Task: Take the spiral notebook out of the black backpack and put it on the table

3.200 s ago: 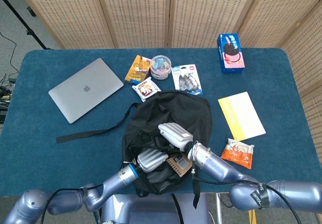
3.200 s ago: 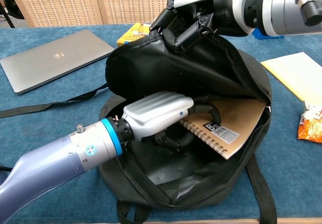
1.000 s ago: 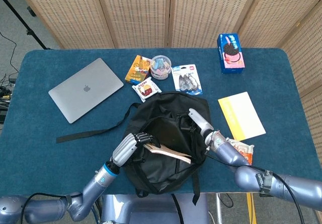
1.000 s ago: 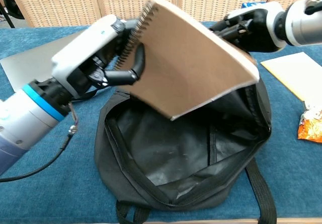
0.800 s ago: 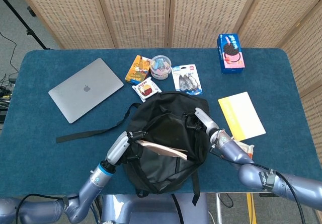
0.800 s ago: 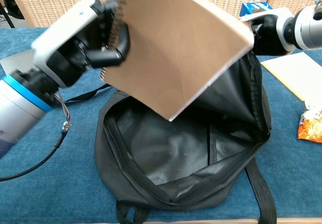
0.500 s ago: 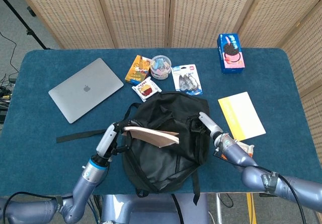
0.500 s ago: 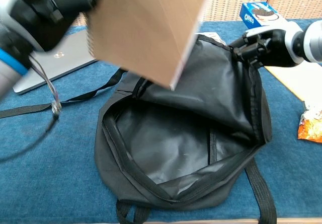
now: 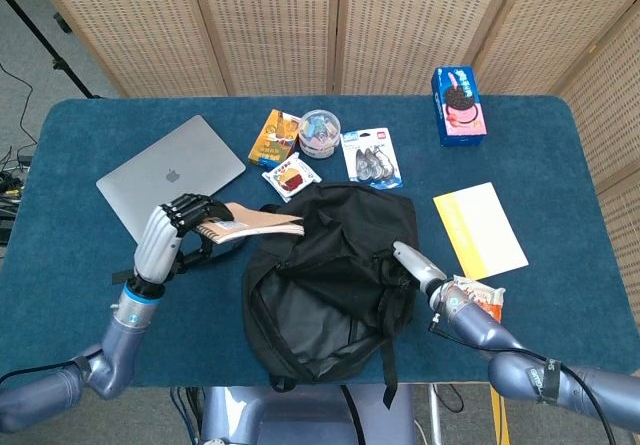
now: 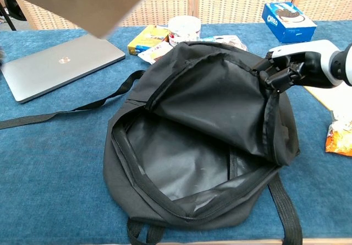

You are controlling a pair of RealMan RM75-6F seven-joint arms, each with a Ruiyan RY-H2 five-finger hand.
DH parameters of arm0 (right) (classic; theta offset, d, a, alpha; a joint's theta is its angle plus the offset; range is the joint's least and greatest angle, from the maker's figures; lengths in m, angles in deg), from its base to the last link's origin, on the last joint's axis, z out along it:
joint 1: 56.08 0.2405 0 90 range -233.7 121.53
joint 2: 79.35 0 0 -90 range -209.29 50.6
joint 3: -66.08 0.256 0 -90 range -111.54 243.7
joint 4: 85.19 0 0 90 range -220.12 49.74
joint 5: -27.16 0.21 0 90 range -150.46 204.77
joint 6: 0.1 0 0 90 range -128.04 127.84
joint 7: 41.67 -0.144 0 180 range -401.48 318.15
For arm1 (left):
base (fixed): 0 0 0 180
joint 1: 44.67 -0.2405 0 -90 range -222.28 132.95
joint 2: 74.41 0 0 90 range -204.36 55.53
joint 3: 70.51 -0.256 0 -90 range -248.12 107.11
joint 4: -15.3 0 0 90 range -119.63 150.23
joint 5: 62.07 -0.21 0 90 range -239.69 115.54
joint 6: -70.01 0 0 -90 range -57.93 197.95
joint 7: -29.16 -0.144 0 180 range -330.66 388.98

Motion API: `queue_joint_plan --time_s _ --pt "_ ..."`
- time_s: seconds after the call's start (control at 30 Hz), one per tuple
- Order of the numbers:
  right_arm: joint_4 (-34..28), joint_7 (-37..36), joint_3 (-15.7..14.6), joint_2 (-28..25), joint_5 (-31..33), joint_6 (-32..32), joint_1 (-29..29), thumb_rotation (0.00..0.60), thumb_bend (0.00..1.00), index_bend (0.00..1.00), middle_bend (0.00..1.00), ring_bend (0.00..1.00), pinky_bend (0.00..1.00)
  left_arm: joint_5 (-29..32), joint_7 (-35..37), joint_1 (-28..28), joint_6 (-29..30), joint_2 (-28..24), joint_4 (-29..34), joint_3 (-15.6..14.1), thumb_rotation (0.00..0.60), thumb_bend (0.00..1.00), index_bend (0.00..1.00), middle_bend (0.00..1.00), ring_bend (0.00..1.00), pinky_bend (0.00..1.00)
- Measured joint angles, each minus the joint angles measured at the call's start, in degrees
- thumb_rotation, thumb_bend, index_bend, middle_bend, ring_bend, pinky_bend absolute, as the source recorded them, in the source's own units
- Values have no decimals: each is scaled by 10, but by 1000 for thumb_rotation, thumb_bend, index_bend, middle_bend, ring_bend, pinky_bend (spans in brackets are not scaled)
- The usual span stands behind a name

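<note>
The black backpack (image 9: 330,285) lies open in the middle of the table, its inside (image 10: 192,162) bare and dark. My left hand (image 9: 165,233) holds the spiral notebook (image 9: 255,225) by its coil edge, up in the air left of the bag, near the laptop's front corner. In the chest view the notebook (image 10: 82,0) shows as a brown card slab at the top left, above the table. My right hand (image 10: 297,63) grips the backpack's right rim, fingers (image 10: 275,74) curled over the flap edge; it also shows in the head view as the right hand (image 9: 412,261).
A grey laptop (image 9: 170,177) lies at the left, with the bag's strap (image 9: 180,262) trailing in front of it. A yellow sheet (image 9: 480,229) and an orange snack packet (image 9: 478,300) lie at the right. A blue cookie box (image 9: 457,105), a tub (image 9: 318,130) and small packs stand behind.
My left hand has carried the notebook up and leftward, out of the bag and over the table's left part. The right hand has lowered with the bag's flap.
</note>
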Motion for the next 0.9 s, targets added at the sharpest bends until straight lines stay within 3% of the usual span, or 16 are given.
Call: queue_joint_plan --time_s 0.07,0.13,0.17,0.23,0.3,0.33,0.4,0.47,0.53,0.6,0.77,0.9 --pt "-5 6 -4 -1 -6 -6 -1 600 896 672 689 585 561 -2 -9 -4 9 3 -63 -2 600 1000 757 505 433 487" --pt "-8 12 -6 -1 -9 -11 -1 600 885 672 689 585 562 0 -16 -9 12 7 -110 -5 600 988 721 417 365 484" --pt "-9 16 -8 -1 -11 -14 -1 600 881 672 689 584 562 4 -21 -14 10 9 -135 -9 600 951 654 326 285 452" --pt "-10 25 -11 -1 -16 -23 -1 600 823 672 668 554 562 13 -27 -20 -1 9 -157 -14 600 797 431 113 96 298" --pt "-12 38 -14 1 -28 -40 -2 600 655 630 576 470 538 28 -35 -26 -26 2 -155 -19 600 548 163 0 0 85" --pt "-13 45 -16 1 -37 -47 -3 600 526 568 471 382 482 36 -39 -29 -40 -3 -146 -21 600 475 99 0 0 45" --pt "-16 68 -24 -2 -63 -62 -5 600 316 406 246 180 319 56 -54 -34 -75 -24 -106 -24 600 298 8 0 0 3" --pt "-23 101 -35 -10 -93 -75 -6 600 98 231 41 17 138 79 -77 -40 -109 -55 -45 -27 600 177 1 0 0 0" --pt "-32 134 -46 -21 -116 -89 -8 600 12 152 0 0 59 101 -101 -45 -136 -87 17 -29 600 87 1 0 0 0" --pt "-45 183 -61 -37 -149 -114 -13 600 0 117 0 0 26 128 -134 -52 -167 -130 92 -31 600 22 1 0 0 0" --pt "-82 286 -97 -80 -227 -194 -41 600 0 107 0 0 19 191 -203 -76 -225 -254 256 -41 600 1 1 0 0 0" --pt "-98 330 -122 -124 -301 -267 -75 600 0 107 0 0 19 215 -219 -108 -236 -330 323 -53 600 11 1 0 0 0"
